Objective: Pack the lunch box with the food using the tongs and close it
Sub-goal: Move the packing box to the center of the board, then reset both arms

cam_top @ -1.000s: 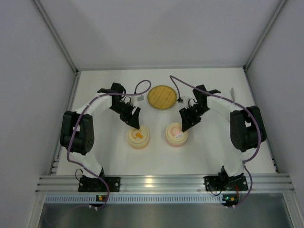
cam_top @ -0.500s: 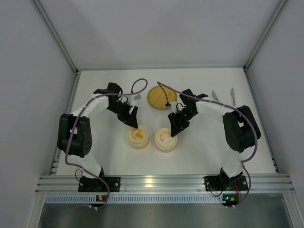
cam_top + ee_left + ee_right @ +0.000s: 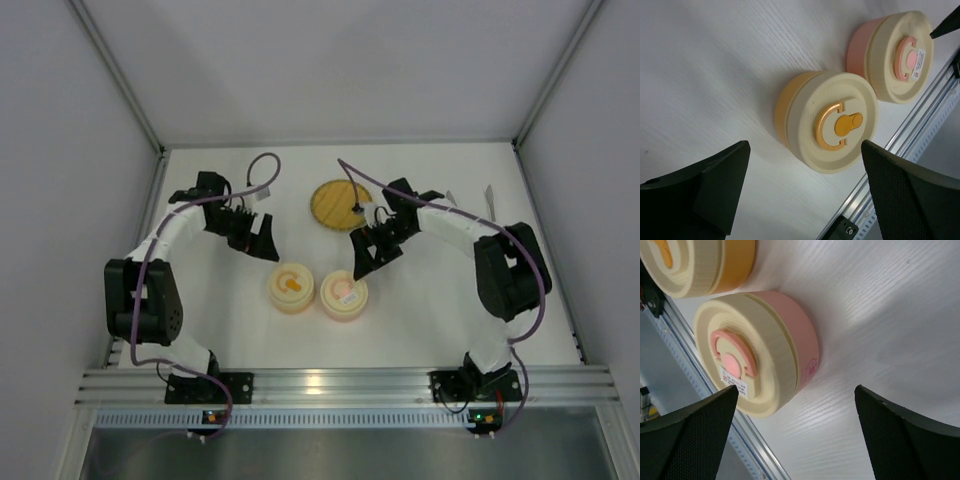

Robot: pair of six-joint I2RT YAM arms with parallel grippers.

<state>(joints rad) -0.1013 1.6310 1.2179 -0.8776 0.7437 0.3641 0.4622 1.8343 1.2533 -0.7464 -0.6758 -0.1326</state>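
Note:
The lunch box is two round tubs standing side by side, both with cream lids on: an orange one [image 3: 291, 288] [image 3: 827, 127] and a pink one [image 3: 343, 295] [image 3: 757, 350]. My left gripper [image 3: 262, 243] [image 3: 805, 190] hangs open just behind the orange tub, with nothing between its fingers. Behind the pink tub my right gripper [image 3: 362, 257] [image 3: 795, 435] is open too, and empty. The silver tongs [image 3: 490, 197] lie at the right rear, partly hidden by my right arm. No food shows in any view.
A round woven plate [image 3: 340, 203] lies at the back centre, between the two arms. The aluminium rail [image 3: 340, 382] runs along the near edge close in front of the tubs. White walls close off the left, right and back.
The pink tub has slid left until it stands next to the orange one. Both grippers have opened wide and drawn back from the lids; the left arm has swung back and left.

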